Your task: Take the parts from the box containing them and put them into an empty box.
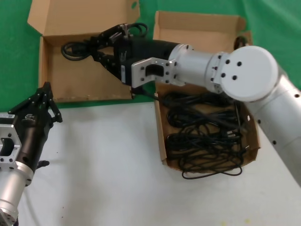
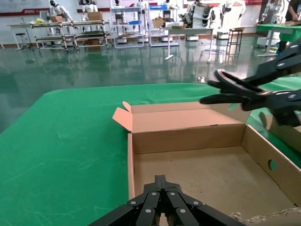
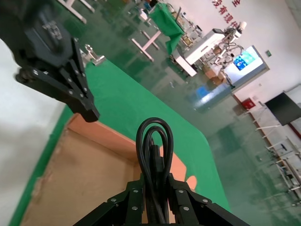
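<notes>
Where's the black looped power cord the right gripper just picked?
In the head view the black looped power cord hangs from the right gripper over the empty brown cardboard box on the robot's left, above its bare floor.

I see the left box [image 1: 80, 80] open upward, its floor bare near and left. The right gripper [image 1: 101, 47], clamped on a cord [image 1: 75, 49], blocks its far right. The left gripper [image 1: 44, 101] stands just outside its near wall.
</notes>
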### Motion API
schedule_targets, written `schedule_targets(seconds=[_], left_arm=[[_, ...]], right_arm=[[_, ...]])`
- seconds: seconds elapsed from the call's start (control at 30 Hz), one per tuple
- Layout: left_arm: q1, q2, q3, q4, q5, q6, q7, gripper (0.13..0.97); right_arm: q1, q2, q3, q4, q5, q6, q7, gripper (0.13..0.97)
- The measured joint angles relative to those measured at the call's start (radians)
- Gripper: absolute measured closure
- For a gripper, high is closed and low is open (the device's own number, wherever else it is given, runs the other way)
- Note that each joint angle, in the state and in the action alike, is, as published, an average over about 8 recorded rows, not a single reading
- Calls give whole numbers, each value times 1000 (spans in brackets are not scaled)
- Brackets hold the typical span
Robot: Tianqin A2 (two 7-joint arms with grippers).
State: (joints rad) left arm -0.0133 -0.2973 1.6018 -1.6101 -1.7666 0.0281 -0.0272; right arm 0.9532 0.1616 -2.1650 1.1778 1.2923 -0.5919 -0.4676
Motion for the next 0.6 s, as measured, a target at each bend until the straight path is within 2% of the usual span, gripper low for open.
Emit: schedule_targets(seconds=[0.3,0.5,0.6], left_arm=[[0,0,0,0,0,0,0,952],[0,0,0,0,0,0,0,952],[0,0,0,0,0,0,0,952]], right_arm=[[6,-53,9,-83,40,71,-98,825],[-7,-27,36,-57,51,102,-98,762],[-26,2,63,-18,50,124,-75,762]])
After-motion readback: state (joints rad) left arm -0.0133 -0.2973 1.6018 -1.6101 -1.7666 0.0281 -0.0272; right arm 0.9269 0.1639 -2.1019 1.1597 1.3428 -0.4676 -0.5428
